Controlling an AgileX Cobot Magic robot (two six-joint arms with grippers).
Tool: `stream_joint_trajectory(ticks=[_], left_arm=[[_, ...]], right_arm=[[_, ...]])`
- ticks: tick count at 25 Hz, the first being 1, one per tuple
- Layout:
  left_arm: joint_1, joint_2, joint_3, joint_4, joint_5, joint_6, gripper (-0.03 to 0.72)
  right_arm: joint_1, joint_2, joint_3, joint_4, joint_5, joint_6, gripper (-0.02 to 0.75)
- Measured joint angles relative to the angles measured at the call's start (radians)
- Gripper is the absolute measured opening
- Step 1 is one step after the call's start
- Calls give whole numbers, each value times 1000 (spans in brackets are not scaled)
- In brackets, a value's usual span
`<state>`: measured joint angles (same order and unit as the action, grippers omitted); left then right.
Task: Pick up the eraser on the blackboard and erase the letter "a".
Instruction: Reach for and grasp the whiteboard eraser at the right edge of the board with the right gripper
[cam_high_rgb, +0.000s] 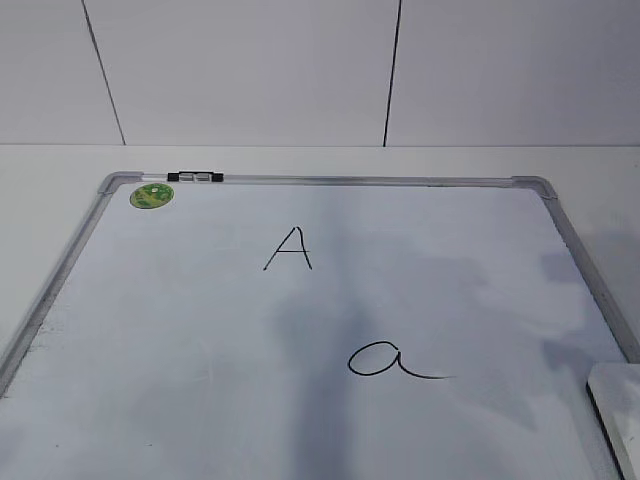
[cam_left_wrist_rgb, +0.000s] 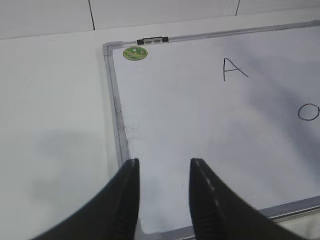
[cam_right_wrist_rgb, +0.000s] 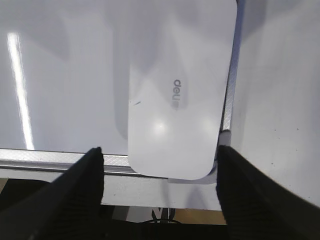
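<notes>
White tiled wall behind a pale bench (cam_high_rgb: 60, 170), where the blackboard (cam_high_rgb: 330, 182) lies flat. My right tool (cam_right_wrist_rgb: 159, 170) hangs spread wide over the eraser (cam_right_wrist_rgb: 180, 95) at the board's near right corner, fingers either side, nothing gripped. My left tool (cam_left_wrist_rgb: 162, 172) hovers released over the near left edge. The letter "a" (cam_high_rgb: 392, 360) sits unwiped, left of the eraser. Pick-up is the step in hand; next, I judge, lower and close squarely across the block.
</notes>
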<state>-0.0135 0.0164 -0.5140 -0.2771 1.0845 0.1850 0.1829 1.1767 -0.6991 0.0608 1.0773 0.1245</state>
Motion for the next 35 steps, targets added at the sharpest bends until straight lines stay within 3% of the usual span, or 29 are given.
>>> stream_joint_trajectory(ticks=[21, 27, 35], left_arm=[[-21, 677, -184, -52, -164, 0, 394], [-21, 852, -234, -52, -191, 0, 403], [-21, 988, -244, -52, -240, 0, 405]], right_arm=[[0, 0, 0, -4, -2, 2, 562], [0, 0, 0, -24, -22, 2, 655], [0, 34, 0, -9, -57, 6, 668]])
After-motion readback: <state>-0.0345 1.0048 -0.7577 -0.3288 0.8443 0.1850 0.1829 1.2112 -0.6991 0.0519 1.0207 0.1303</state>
